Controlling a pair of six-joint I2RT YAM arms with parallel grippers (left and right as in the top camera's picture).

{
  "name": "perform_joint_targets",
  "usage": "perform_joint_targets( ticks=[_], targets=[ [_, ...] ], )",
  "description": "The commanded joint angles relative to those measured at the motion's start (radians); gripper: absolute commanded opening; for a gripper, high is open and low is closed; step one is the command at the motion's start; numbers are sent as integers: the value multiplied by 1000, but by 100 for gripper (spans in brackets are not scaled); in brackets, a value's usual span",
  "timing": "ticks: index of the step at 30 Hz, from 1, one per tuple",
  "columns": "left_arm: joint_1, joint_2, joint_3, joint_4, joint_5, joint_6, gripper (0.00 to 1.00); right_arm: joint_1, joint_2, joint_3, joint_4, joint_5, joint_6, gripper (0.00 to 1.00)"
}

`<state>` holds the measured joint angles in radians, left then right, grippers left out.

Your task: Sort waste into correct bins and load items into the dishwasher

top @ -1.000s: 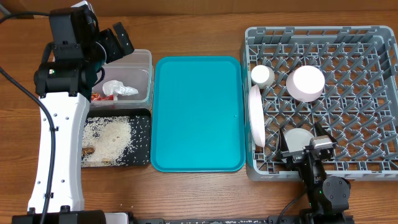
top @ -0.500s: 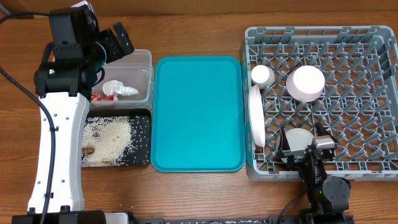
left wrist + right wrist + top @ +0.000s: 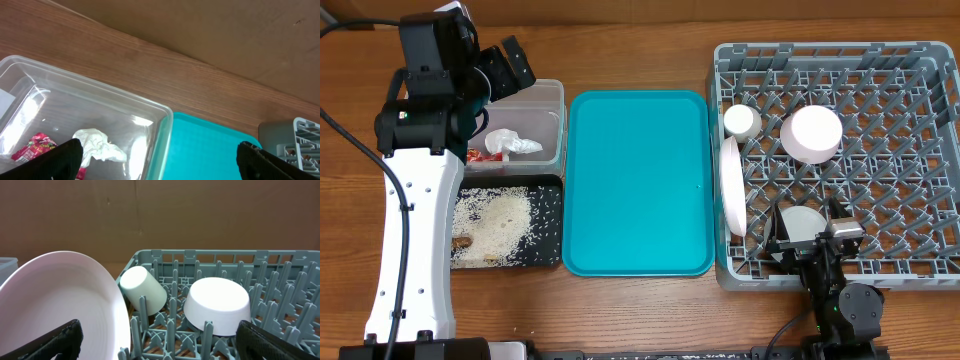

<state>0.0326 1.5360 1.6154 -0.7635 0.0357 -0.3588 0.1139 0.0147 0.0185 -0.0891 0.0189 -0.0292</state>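
The pink-white plate stands on edge at the left side of the grey peg rack, with the cup and upside-down bowl beyond it. The right gripper sits near the plate, fingers wide apart, empty. The left gripper, spread wide too, hangs over the clear tub with the crumpled tissue inside.

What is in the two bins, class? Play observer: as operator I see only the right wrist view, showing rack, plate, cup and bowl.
Observer: The clear tub holds a crumpled tissue and a red wrapper.
Operator: And the food scraps?
Observer: The rice scraps lie spread in the black tray, which sits beside the tub on the robot's side.
Operator: What is the left arm doing?
Observer: The left fingers are spread wide above the tub, holding nothing.
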Motion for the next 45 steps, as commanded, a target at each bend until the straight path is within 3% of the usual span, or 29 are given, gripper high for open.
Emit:
perform_joint_targets(
  ticks=[1,26,33,38,45],
  targets=[
    [-7,1,9,3,-10,15,100,4,-12,-11,8,13,8,100],
    [-10,13,7,3,-10,15,100,4,-12,-11,8,13,7,100],
    [-40,-62,-5,3,-10,15,100,4,-12,-11,8,13,7,100],
    [-86,-163,-78,4,-10,15,100,4,-12,-11,8,13,8,100],
    [-98,-336,-315,4,-10,15,100,4,-12,-11,8,13,7,100]
  ],
)
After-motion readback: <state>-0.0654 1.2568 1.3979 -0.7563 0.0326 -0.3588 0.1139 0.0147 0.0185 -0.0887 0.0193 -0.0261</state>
